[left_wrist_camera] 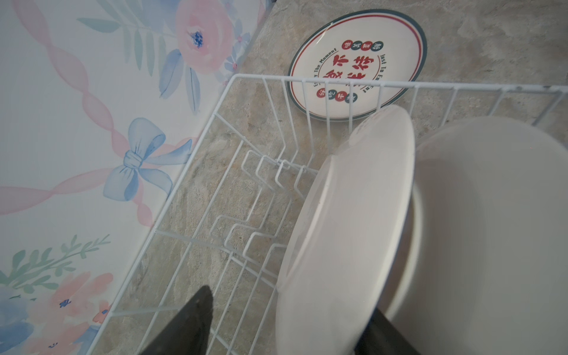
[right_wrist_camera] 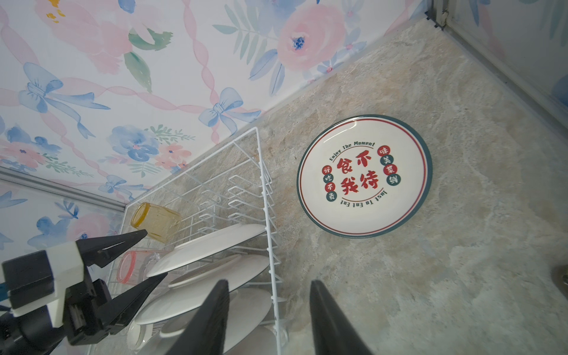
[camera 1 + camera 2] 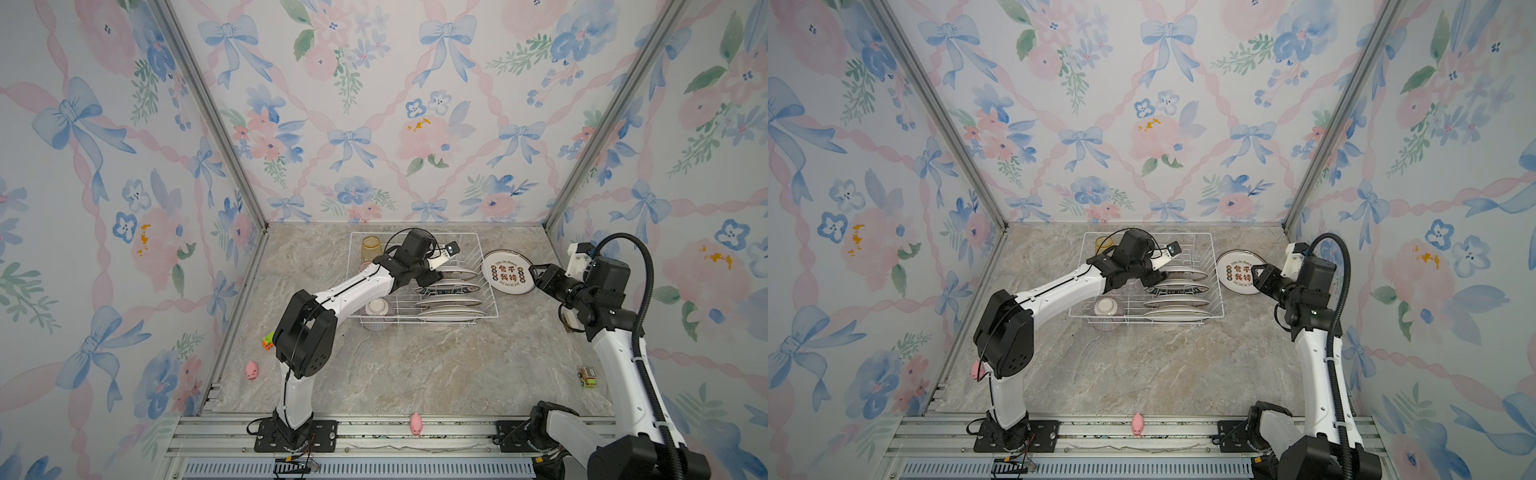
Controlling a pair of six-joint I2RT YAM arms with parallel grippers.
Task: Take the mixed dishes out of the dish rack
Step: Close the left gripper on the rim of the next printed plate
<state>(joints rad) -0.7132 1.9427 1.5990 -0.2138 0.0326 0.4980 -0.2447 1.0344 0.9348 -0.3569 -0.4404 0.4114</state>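
Left fingers (image 1: 184,325), spread, straddle round white plate (image 1: 347,230) in white wire dish rack (image 1: 276,77); centre rim before closing. Right fingers (image 2: 212,319) spread.

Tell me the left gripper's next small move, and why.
Probably close the left gripper on the rearmost plate's rim. In the left wrist view its fingers stand on either side of that upright plate in the dish rack, jaws open and not yet pinching.
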